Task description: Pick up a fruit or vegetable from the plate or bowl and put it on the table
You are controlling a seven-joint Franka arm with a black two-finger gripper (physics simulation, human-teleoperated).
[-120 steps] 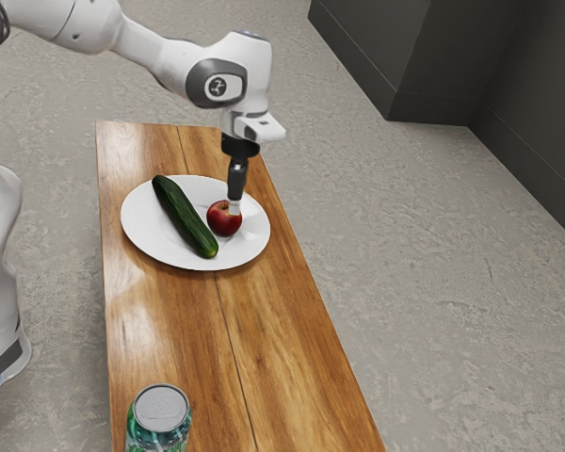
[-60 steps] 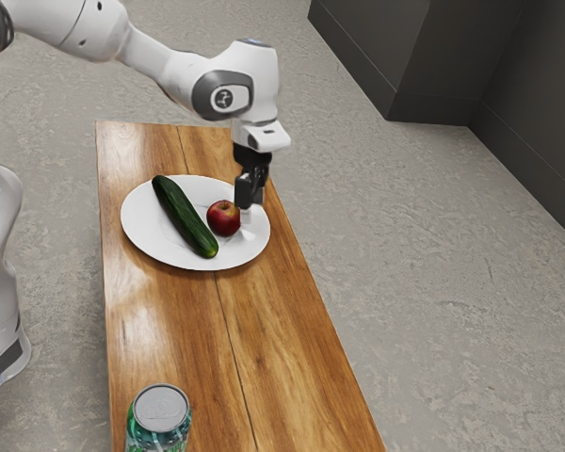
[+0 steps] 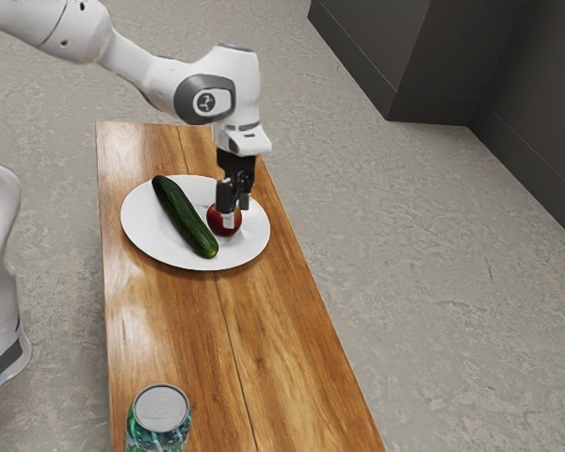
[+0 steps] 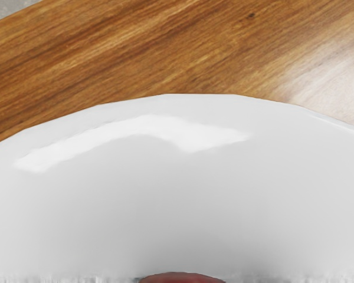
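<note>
In the exterior view a cucumber [image 3: 182,214] lies close beside the apple [image 3: 215,219] on the plate [image 3: 149,232], a can [image 3: 160,424] stands well apart on the desk [image 3: 282,358], and the gripper [image 3: 236,214] has its jaws open at the apple; the wrist view shows glare on the plate.

In the exterior view, the gripper [image 3: 235,213] hides part of the apple [image 3: 213,222], whose far side seems, as best I can judge, to hide one fingertip; the cucumber [image 3: 184,217] covers a strip of the plate [image 3: 165,249], and the lower edge cuts off the can [image 3: 161,409] and the table [image 3: 282,367]. In the wrist view, the lower edge crops the apple and plate, where a ragged blur runs beside the fruit.
</note>
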